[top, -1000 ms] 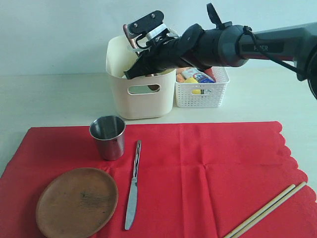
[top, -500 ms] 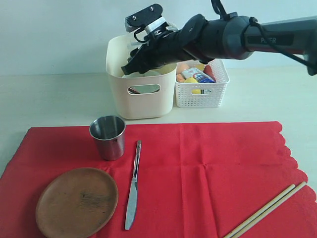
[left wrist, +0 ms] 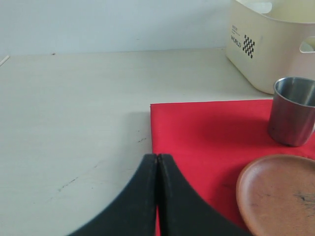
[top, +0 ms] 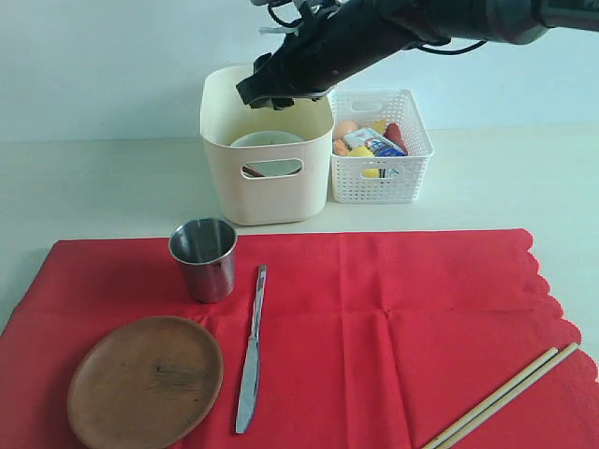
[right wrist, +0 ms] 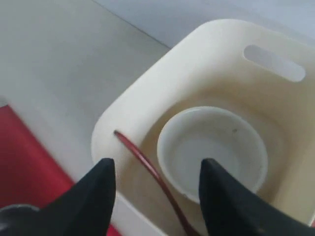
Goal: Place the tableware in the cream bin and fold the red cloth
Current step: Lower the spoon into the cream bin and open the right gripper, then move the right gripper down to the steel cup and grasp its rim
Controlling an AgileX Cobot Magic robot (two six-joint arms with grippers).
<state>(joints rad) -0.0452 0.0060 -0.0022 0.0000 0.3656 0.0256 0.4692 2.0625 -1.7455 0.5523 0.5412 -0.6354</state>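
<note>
The right claw point(top: 270, 91) hangs over the open top of the cream bin point(top: 267, 196), its two dark fingers point(right wrist: 98, 196) spread wide and holding nothing. Below it the pale bowl point(right wrist: 211, 150) sits upright on the bin's floor, and the slim reddish-brown handle of the dark wooden spoon point(right wrist: 142, 164) leans against the bin's inner wall just beside the bowl. The bin stands on the pale surface point(top: 94, 178) behind the red cloth point(top: 393, 318), touching or nearly touching the white lattice basket point(top: 379, 182) on its right, which holds the food items. The cloth lies spread flat with faint crease lines. On its left part the steel cup point(top: 203, 257) stands upright, the round brown wooden plate point(top: 145, 379) lies near it toward the front edge, and the silver knife point(top: 251, 360) lies just beside both, blade toward the front. The pair of light wooden chopsticks point(top: 501, 398) lies side by side at the cloth's front right corner, well apart from the rest. The left claw point(left wrist: 157, 169) hovers well above the table by the cloth's left edge, fingers pressed together with nothing between them.
</note>
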